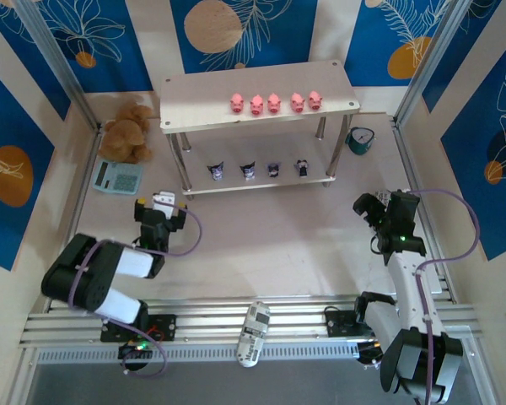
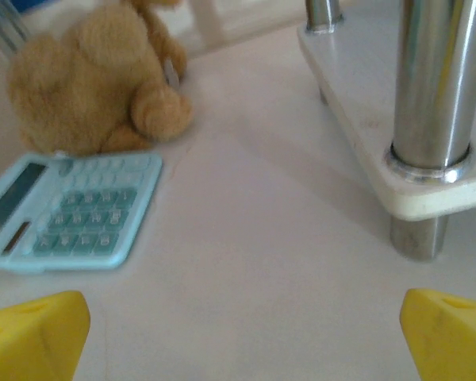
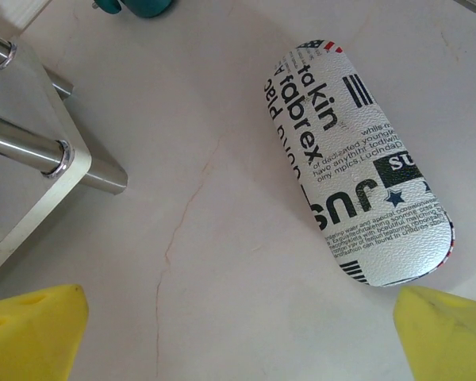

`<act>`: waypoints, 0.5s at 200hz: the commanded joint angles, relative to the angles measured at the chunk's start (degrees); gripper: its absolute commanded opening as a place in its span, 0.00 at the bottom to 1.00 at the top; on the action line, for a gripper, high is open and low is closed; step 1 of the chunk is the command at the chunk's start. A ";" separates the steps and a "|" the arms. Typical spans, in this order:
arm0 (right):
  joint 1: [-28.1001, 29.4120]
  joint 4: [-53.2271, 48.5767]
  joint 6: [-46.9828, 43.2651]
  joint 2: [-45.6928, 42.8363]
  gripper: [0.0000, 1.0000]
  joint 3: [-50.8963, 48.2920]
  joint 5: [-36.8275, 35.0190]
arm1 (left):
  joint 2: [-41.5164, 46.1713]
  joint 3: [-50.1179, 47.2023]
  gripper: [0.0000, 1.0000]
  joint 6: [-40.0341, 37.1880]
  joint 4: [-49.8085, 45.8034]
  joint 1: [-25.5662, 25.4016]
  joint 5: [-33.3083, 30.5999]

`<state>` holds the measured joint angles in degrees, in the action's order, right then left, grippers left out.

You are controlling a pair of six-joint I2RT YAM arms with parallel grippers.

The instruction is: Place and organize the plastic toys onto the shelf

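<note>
On the near table, the left gripper point(image 2: 242, 341) holds its yellow fingers wide apart and empty. The right gripper point(image 3: 238, 333) is likewise spread and empty, facing a white printed oblong case point(image 3: 357, 159). Five pink plastic pig figures point(image 1: 274, 103) line the top board of the pale wood, silver-legged two-tier shelf point(image 1: 202, 89). Four dark purple-and-white figurines point(image 1: 247, 170) stand on its lower board. A brown plush bear point(image 1: 128, 131) sits far left.

teddy bear point(image 2: 95, 79): blurred, head cut by top edge
calculator point(image 2: 71, 210): left end cut off, key markings unreadable
teal clock point(image 3: 143, 6): mostly beyond top edge
dark figurines point(image 1: 247, 170): too small for detail
</note>
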<state>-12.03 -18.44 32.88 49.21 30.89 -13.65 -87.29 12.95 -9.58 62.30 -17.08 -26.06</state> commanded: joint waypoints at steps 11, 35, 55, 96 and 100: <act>-0.08 4.58 -1.24 -0.87 0.99 -1.73 -1.20 | -3.37 -3.76 1.00 -1.85 18.31 0.64 1.79; 0.85 9.02 -2.72 -2.64 0.99 -3.37 -1.22 | -4.55 -4.50 1.00 -0.39 18.30 3.50 9.40; 2.69 14.33 -4.41 -3.82 0.99 -5.78 -1.72 | -5.64 -1.64 1.00 0.50 15.77 5.40 11.94; 10.78 35.99 -13.36 -0.86 0.99 -14.18 -8.92 | -4.73 -1.50 1.00 0.82 13.61 6.35 14.98; 11.39 38.52 -14.31 0.11 0.99 -14.83 -9.96 | -4.97 -1.81 1.00 0.60 14.32 6.21 15.14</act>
<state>-4.34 3.11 26.15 46.68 20.08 -17.10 -92.33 11.84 -9.56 73.84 -11.44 -14.90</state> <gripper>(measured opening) 0.991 0.999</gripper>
